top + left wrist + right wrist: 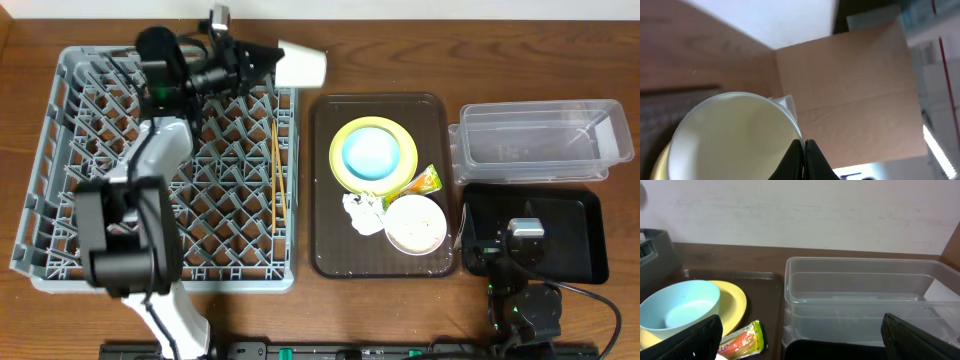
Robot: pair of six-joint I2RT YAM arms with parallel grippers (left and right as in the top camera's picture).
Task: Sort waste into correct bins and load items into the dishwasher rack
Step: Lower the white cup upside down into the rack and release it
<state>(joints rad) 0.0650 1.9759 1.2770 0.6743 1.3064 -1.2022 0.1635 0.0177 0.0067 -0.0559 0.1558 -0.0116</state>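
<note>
As the small white cup is pinched by the left fingers, which are clenched on its edge, it hangs on its side in the air over the far right corner of the dishwasher rack, with its free end reaching past the rack's rim toward the desk. The cup looks light and stiff, with a thin smooth wall, so I judge it can slip or turn in such a narrow pinch, and it may crack or dent if it is dropped on the pegs. The wrist view is too close and blurred to say if the pinch is on the mouth rim or on the foot, but the edge seems the only good place to hold it, with one finger inside and one outside. It should probably be lowered slowly between the pegs before the fingers let go. In the rack, near its right side, the two chopsticks already lie along the lattice. Just beside the rack, the brown serving tray carries the yellow plate with the light blue bowl on it, the white bowl, the crumpled tissue and the snack wrapper. Further right are the clear tub and the black tray. The right fingers are spread wide above the black tray and hold nothing.
</note>
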